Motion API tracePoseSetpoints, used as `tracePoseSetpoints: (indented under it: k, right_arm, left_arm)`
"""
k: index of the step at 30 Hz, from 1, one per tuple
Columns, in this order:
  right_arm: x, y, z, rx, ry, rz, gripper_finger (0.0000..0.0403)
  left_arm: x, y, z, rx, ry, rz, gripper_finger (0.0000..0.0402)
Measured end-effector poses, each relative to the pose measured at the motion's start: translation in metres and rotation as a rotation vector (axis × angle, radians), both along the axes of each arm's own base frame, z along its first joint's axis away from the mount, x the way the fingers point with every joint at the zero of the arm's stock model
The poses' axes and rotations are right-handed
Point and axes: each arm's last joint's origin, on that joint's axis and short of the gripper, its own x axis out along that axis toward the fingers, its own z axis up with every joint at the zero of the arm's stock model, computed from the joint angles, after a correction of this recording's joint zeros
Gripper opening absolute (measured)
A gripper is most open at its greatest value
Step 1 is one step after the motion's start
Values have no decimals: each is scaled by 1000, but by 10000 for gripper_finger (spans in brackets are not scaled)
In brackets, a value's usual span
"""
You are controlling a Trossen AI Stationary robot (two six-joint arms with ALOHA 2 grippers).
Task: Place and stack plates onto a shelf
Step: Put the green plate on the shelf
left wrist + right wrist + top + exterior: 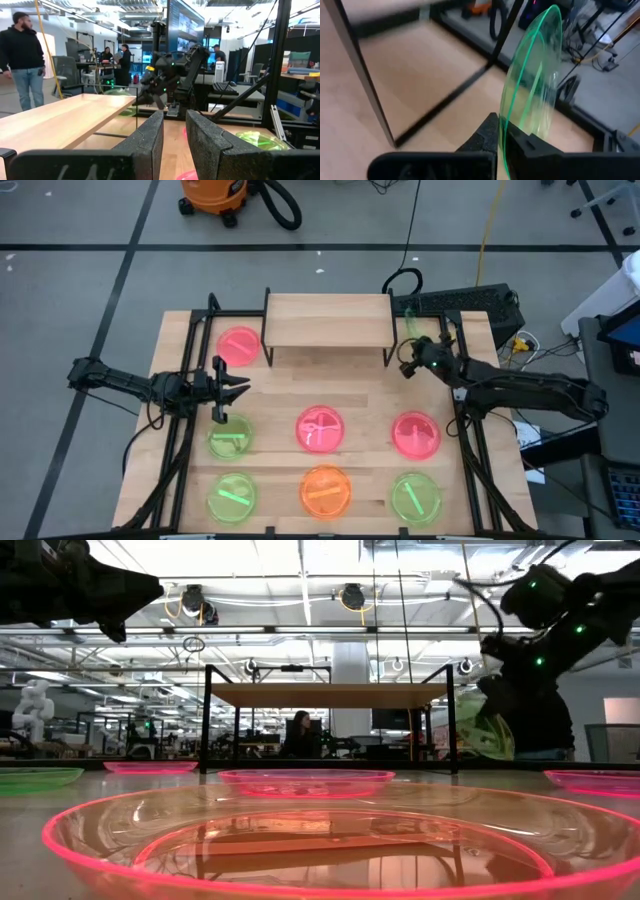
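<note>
While you carry: right gripper (501, 132) pinches translucent green round plastic plate (530, 90) on edge, beside light-wood shelf (327, 319), to clear its legs.
Left gripper (226, 388): fingers narrowly apart, empty, well off the shelf.

High view: overhead, facing down at a slant; takes in the whole counter (370, 385), both arms, the shelf (327, 319) and surrounding floor.
Low view: at counter height, facing level across to the room; an orange plate (300, 840) fills the foreground very near, the shelf (330, 695) farther back.
Left wrist view: looks past the left pincer (174, 145) along the shelf (60, 120) toward the right arm (170, 75).
Right wrist view: close on the right pincer (502, 135) and a green plate (530, 90); shares the counter (420, 70) with the high view.
</note>
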Motion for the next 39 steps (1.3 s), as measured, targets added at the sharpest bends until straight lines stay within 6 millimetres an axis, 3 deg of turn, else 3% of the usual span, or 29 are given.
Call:
tracePoseSetpoints:
  k: [7,18,28,39]
  right_arm:
    - [-4,1,26,-142,-168,6,0]
    - [4,5,76,-471,-454,293,0]
    - [41,-11,101,-432,-257,406,0]
    - [86,-30,92,-330,56,507,0]
  left_arm:
    - [0,0,0,0,0,0,88]
    - [0,0,0,0,0,0,88]
    - [0,0,0,0,0,0,88]
    - [0,0,0,0,0,0,88]
